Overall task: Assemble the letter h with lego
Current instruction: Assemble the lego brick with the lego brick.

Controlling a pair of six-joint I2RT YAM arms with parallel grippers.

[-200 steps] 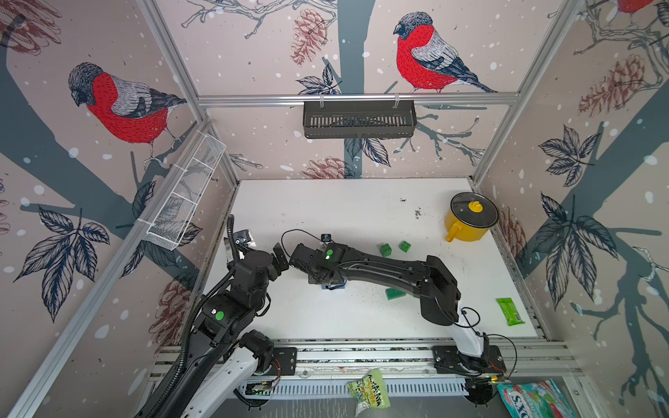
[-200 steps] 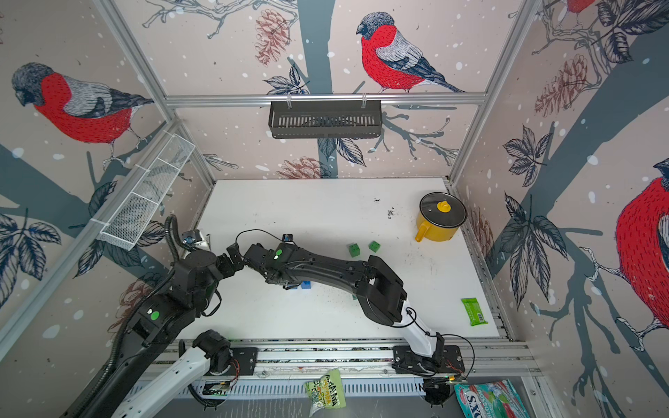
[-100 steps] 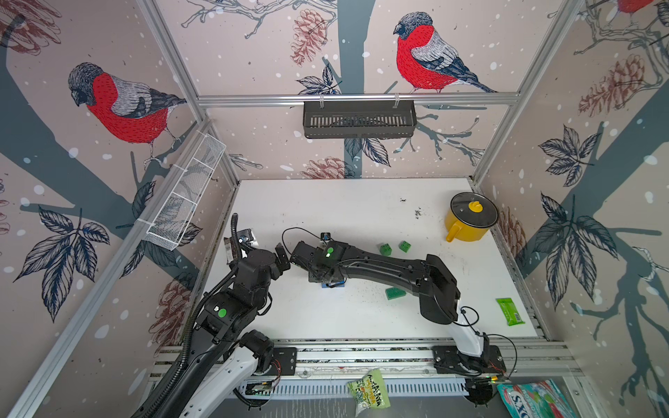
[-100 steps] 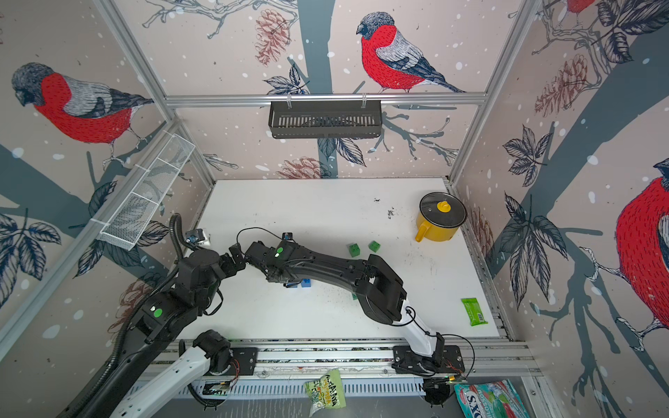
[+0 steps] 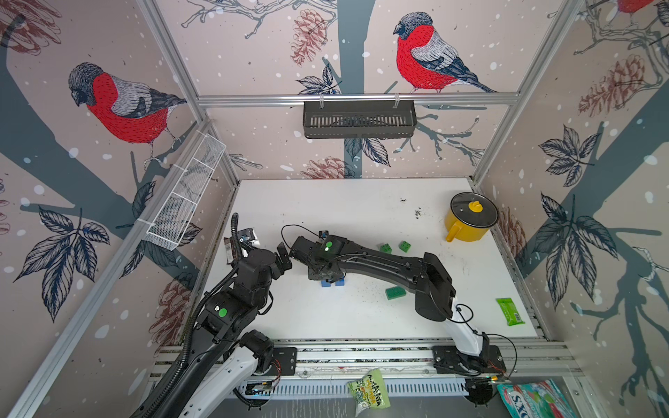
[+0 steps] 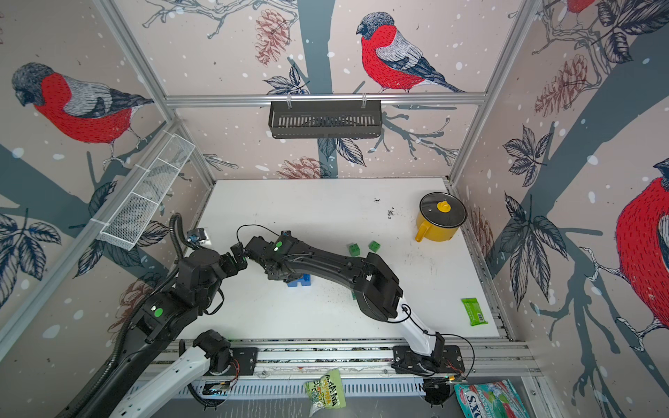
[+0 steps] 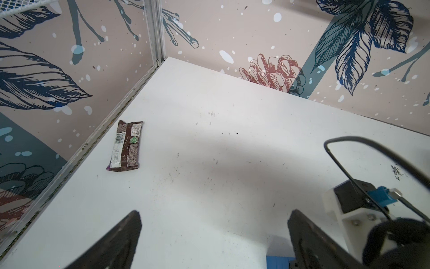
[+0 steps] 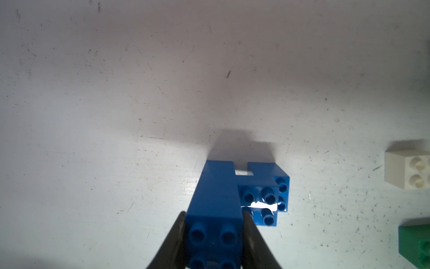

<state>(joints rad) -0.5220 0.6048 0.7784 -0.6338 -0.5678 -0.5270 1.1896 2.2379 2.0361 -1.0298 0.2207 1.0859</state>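
- Shows the blue lego build (image 8: 216, 202) standing on the white table (image 8: 116, 93): a tall column, a lower studded bridge and a short leg, with a gap under the bridge. Already reads as an h.
- Shows the right gripper (image 8: 214, 213) pinching the top of the tall column, one finger against each side.
- Shows the left gripper (image 7: 215, 212) spread wide and empty, near the build.
- Seems to be the closing step: seating the top brick of the column.
- Calls next for easing the fingers apart and lifting straight up, so as not to tip the build.
- Leaves spare lego loose: a white brick (image 8: 407, 167) near the build, a longer green brick (image 5: 395, 292) a little farther off, and two green cubes (image 5: 385, 248) beyond that.
- Shows a yellow pot (image 5: 470, 220) well apart from the build.
- Shows a brown snack wrapper (image 7: 126, 145) well apart from the build, with print too small to read.
- Shows a green wrapper (image 5: 509, 311) well apart from the build, with a barcode only.
- Shows two packets (image 5: 369, 394) farther still from the build, past the front rail, with lettering too partial to read.
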